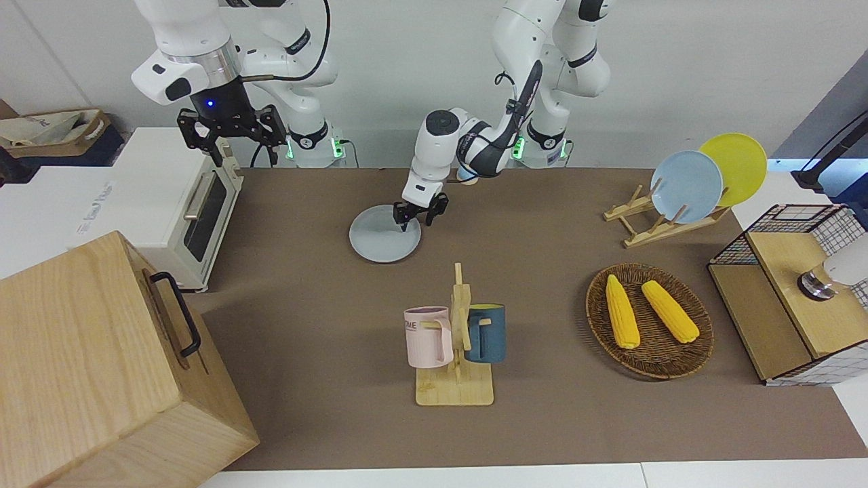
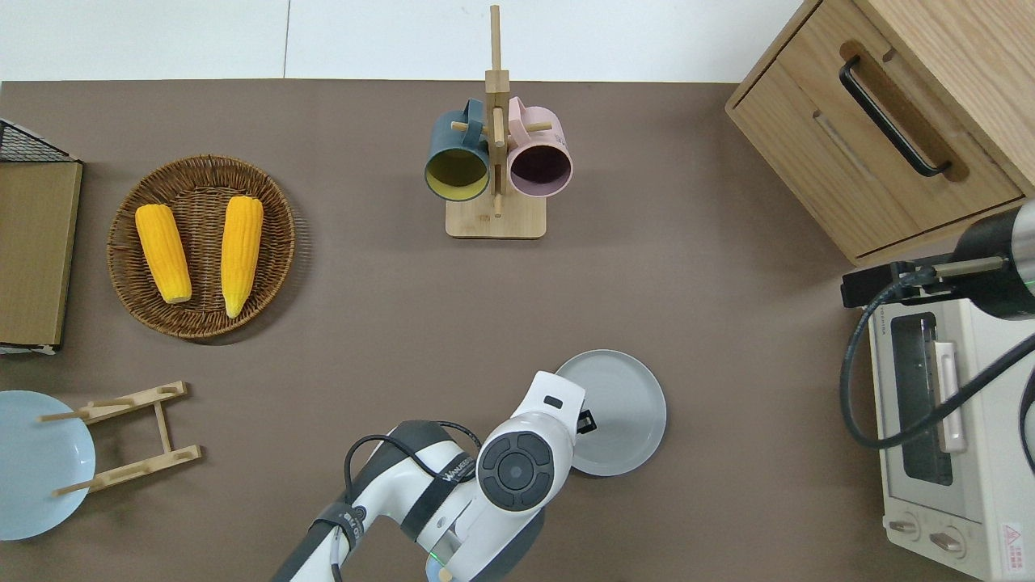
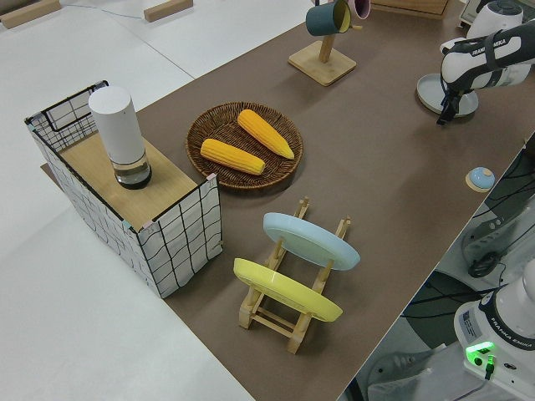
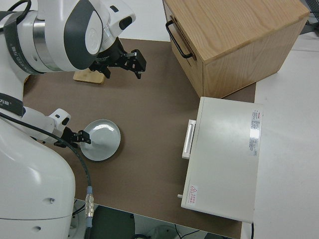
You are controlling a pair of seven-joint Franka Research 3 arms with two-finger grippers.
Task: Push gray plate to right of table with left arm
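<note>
Resting its parted, empty fingers on the gray plate (image 1: 384, 234), your left gripper (image 1: 419, 211) touches down. The forearm strap's lettering can mostly be read. Your right arm is parked.

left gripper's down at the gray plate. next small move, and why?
Probably a short lift off the plate, leaving it where it is. The left gripper sits low at the gray plate, on the rim edge facing the left arm's end, and its fingers are opening. The brown table between the plate and the white toaster oven shows bare matting. The right arm is parked.
</note>
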